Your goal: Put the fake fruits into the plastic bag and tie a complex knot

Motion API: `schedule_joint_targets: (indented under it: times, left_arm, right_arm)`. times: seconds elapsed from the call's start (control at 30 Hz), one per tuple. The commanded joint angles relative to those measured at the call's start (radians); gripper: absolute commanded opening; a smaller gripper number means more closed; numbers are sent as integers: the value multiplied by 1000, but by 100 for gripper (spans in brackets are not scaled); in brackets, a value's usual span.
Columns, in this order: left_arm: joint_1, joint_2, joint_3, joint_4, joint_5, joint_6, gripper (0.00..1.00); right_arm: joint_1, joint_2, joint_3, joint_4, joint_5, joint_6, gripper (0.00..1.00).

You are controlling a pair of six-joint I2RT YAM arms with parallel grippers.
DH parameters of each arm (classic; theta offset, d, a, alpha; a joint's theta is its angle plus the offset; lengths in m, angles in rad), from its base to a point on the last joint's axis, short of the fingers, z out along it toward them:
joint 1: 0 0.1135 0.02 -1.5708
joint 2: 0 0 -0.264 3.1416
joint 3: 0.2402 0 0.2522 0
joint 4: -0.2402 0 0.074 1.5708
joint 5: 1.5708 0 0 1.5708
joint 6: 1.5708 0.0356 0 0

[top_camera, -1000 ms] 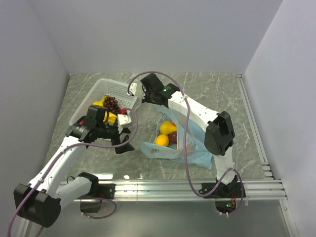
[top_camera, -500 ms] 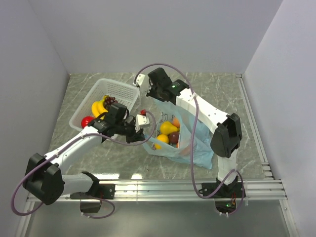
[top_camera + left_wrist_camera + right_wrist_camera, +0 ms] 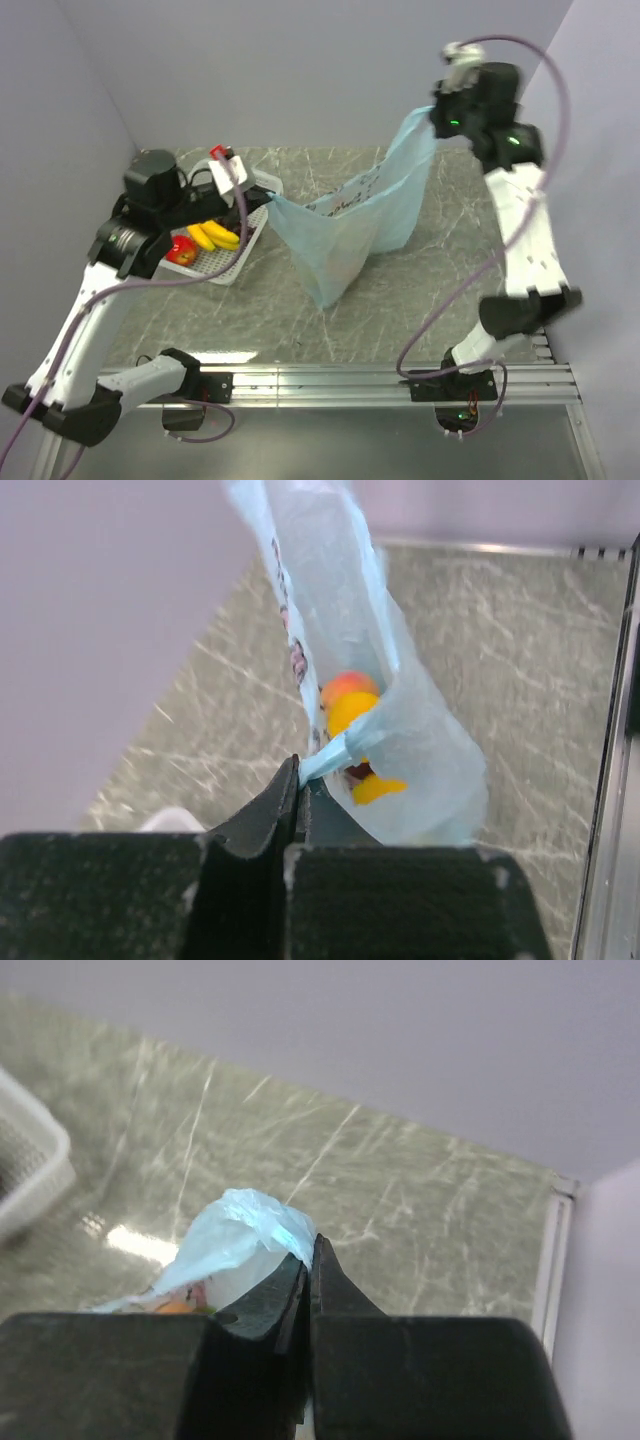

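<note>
The light-blue plastic bag hangs stretched between my two grippers above the table. My left gripper is shut on one handle at the bag's left corner. High at the back right, my right gripper is shut on the other handle. Fake fruits show through the bag in the left wrist view: an orange-pink one and yellow ones. Yellow bananas and a red apple lie in the basket. No knot is in view.
The white latticed basket sits at the left under my left arm, and its corner shows in the right wrist view. Grey walls close in on the left, back and right. A metal rail runs along the near edge.
My left gripper left the basket, closed on the bag's handle and rose. The right arm rose high to the back right, so the bag went from lying on the table to hanging stretched.
</note>
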Motion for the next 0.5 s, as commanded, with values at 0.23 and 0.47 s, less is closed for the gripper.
schedule_joint_targets:
  times: [0.23, 0.47]
  left_arm:
    - [0, -145, -213, -49, -88, 108, 0]
    - [41, -154, -242, -55, -139, 105, 0]
  right_arm:
    - [-110, -505, -654, 153, -352, 153, 0]
    - [-110, -623, -821, 201, -396, 165, 0]
